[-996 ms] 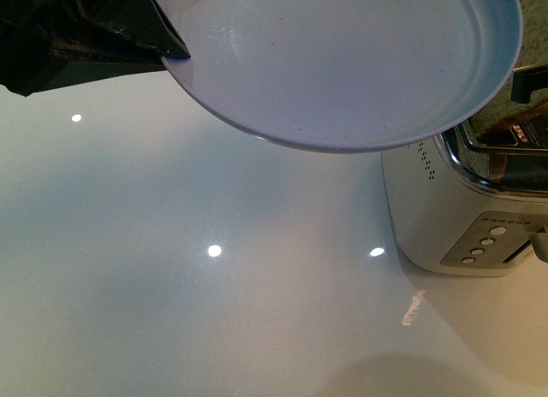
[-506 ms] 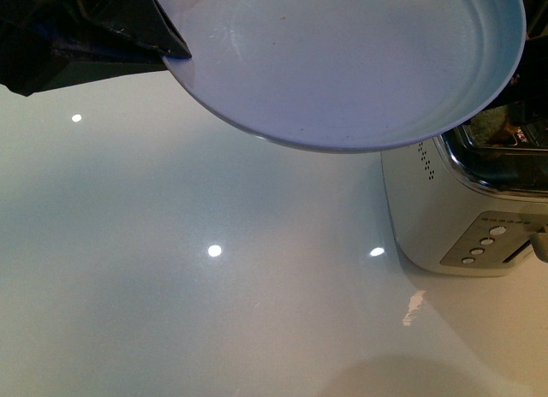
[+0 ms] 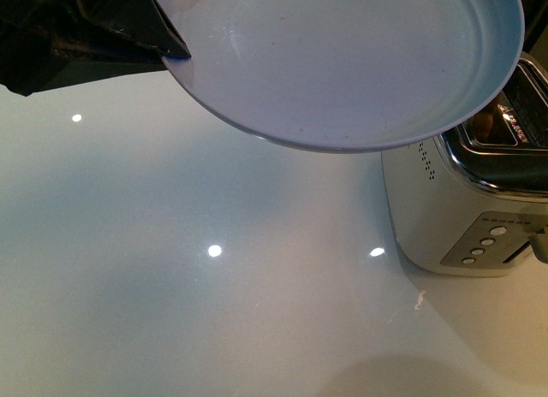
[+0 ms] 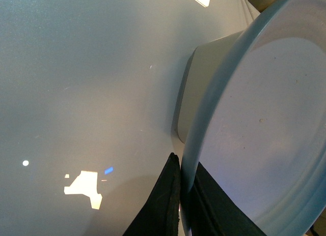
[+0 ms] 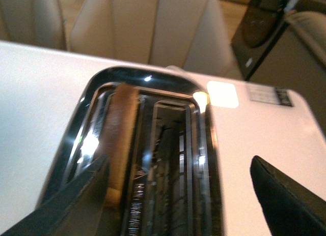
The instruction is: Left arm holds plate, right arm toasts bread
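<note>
The left arm's gripper (image 4: 186,162) is closed on the plate (image 3: 342,63). Its two dark fingers (image 4: 168,200) pinch the rim from both faces, one on the upper side and one underneath. The plate hangs in the air above the white bench (image 3: 214,311), clear of the surface and tilted. In the front view its far rim overlaps the top of the toaster (image 3: 454,217). The plate face is smooth and pale blue-grey, with a few small dark specks. The toaster is a brushed-metal unit with a chrome top frame and a column of round buttons (image 3: 484,241) on its end panel. It stands on the right part of the bench, and one bench edge shows just beyond it, with upholstered chairs (image 5: 147,22) behind. The bread (image 5: 122,134) stands on edge in one of the toaster's two slots, its brown crust uppermost and roughly level with the chrome frame. The second slot (image 5: 170,170) shows its wire guides. The right gripper (image 5: 178,165) hovers over the toaster top with its jaws wide apart — one finger on each side of the slot area, gripping nothing. Ceiling lights reflect as bright spots (image 3: 214,251) on the glossy bench.
</note>
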`<action>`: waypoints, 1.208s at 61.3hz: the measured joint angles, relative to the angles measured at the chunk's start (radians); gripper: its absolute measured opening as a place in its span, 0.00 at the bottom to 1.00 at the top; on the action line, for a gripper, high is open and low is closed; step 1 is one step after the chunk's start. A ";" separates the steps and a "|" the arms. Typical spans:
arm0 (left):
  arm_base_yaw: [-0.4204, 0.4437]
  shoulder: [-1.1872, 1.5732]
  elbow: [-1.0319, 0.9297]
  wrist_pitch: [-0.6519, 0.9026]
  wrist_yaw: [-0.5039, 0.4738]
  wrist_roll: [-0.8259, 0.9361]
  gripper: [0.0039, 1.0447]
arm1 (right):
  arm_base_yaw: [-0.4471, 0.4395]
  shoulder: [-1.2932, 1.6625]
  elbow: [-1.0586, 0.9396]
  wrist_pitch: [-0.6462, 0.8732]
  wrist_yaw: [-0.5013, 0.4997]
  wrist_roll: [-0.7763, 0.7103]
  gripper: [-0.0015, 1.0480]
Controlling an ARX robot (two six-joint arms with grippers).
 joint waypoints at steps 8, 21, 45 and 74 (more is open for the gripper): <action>0.000 0.000 0.000 0.000 0.000 0.000 0.03 | -0.069 -0.151 -0.134 0.015 0.001 -0.010 0.91; -0.002 -0.001 0.001 0.000 0.000 0.000 0.03 | -0.110 -0.181 -0.273 0.304 -0.251 0.100 0.65; -0.001 -0.005 0.002 0.000 0.000 0.000 0.03 | -0.114 -0.506 -0.382 0.101 -0.250 0.134 0.02; -0.001 -0.005 0.002 0.000 0.000 0.000 0.03 | -0.114 -0.841 -0.409 -0.188 -0.250 0.134 0.02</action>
